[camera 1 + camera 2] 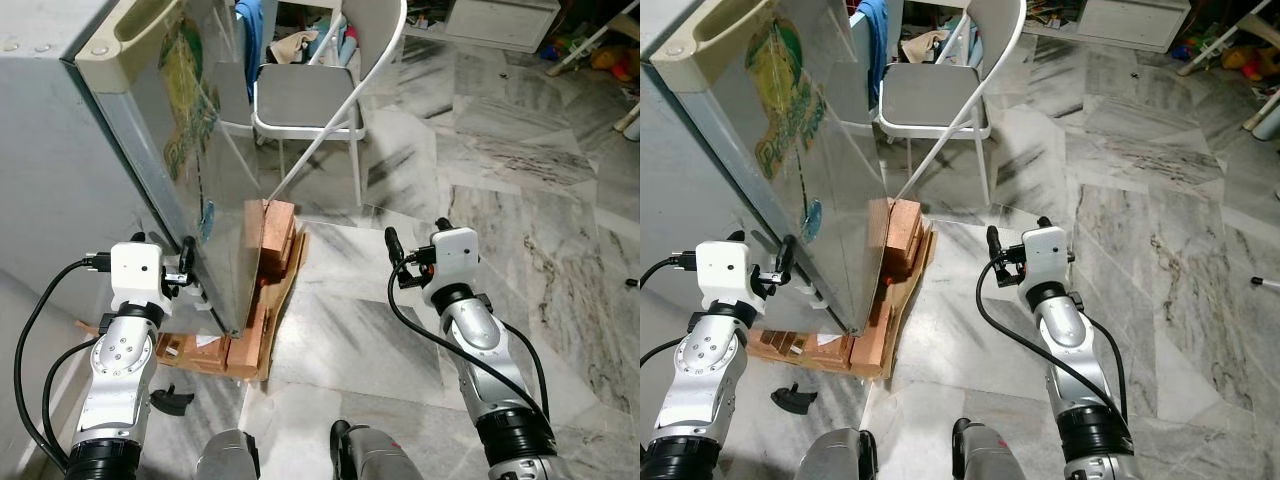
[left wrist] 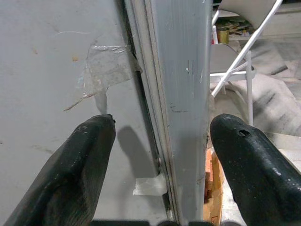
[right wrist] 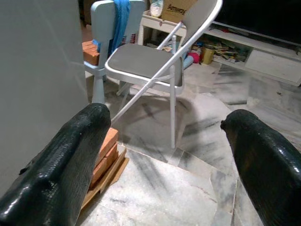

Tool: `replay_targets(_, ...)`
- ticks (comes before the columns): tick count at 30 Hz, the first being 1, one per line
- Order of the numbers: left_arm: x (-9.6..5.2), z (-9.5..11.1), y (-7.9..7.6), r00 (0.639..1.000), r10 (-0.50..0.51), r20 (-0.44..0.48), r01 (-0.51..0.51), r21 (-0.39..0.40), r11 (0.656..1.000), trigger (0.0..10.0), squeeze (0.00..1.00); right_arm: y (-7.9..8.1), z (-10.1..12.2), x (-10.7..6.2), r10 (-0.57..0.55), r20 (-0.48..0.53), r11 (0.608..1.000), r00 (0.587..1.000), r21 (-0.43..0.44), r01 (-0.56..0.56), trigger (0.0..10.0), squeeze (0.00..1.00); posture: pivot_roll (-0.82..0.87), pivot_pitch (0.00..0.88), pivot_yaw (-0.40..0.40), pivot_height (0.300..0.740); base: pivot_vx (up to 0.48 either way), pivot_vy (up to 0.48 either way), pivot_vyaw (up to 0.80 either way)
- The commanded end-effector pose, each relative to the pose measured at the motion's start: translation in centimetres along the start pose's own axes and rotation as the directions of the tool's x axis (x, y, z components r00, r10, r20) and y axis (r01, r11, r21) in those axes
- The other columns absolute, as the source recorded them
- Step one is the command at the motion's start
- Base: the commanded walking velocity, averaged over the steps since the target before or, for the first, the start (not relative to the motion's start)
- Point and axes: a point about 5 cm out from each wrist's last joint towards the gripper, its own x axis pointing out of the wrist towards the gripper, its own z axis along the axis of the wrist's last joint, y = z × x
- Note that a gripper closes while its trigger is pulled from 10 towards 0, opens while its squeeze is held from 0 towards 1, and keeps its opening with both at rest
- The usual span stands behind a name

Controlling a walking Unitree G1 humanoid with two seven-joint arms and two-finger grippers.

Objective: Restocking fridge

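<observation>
Barely started: my left gripper, jaws apart, straddles the edge of the tall grey metal fridge's door. Right gripper hovers apart, empty. Nothing's stocked.

Fridge top cut off by the frame edge, chair backrest top cropped, shelf clutter too small to identify

- My left gripper is raised in front of me at my left, its two black fingers spread wide apart.
- My right gripper is held forward at my right, arm bent, its fingers likewise parted and holding nothing.
</observation>
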Motion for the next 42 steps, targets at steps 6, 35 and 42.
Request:
replay_targets(6,1.5,0.5,-1.7,0.993,-0.117,0.011,0.117,-0.015,0.993,10.0,0.0,0.1,0.3,0.0,0.023,0.0,1.0,1.0,-0.009,-0.023,10.0,0.0,0.08,0.153,-0.018,0.74,0.0,0.0,0.0)
replay_targets(35,5.4,7.9,-15.6,0.706,-0.69,0.156,0.697,0.017,0.717,10.0,0.0,-0.1,-3.3,-5.4,0.307,-0.188,0.952,0.933,0.079,-0.297,10.0,0.0,0.08,0.135,-0.026,0.74,0.0,0.0,0.0)
replay_targets(42,-0.9,10.8,-22.6,0.369,-0.89,0.267,0.926,-0.027,0.376,10.0,0.0,-0.1,-4.7,-5.7,0.34,-0.223,0.94,0.914,0.044,-0.338,10.0,0.0,0.07,0.133,-0.026,0.74,0.0,0.0,0.0)
